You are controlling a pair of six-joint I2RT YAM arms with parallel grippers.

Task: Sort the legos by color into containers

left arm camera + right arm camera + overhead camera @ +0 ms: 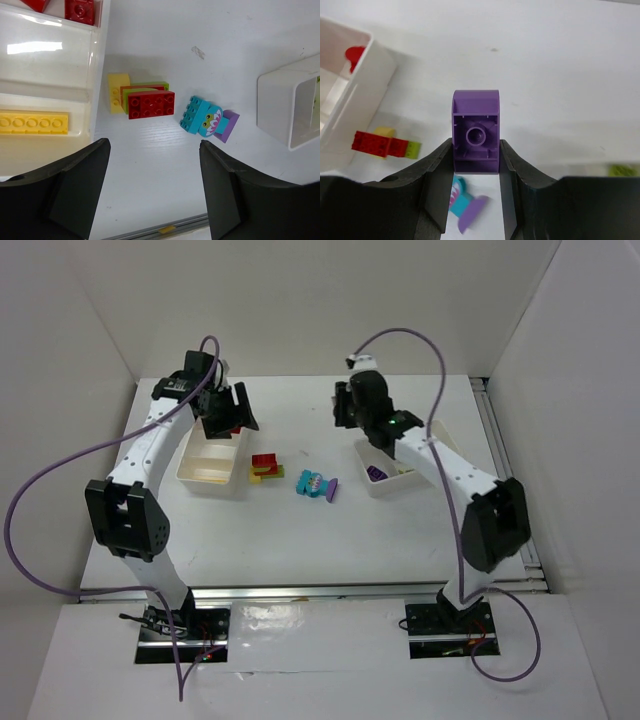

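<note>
Purple lego [475,131], probably light, rigid and slick, is pinched by its 2 flat side walls in the right gripper [475,150], held aloft well apart from the left tray [212,486]. Left gripper [154,150] hangs open over loose bricks [150,102] just beside that tray.

Free passage over bare desk [300,540] at the near side. Between left tray [212,485] and right tray [385,488], blocked by red-yellow-green brick cluster [265,466] and cyan-purple brick pair [312,483], only a narrow gap between them. Also bare behind these.
</note>
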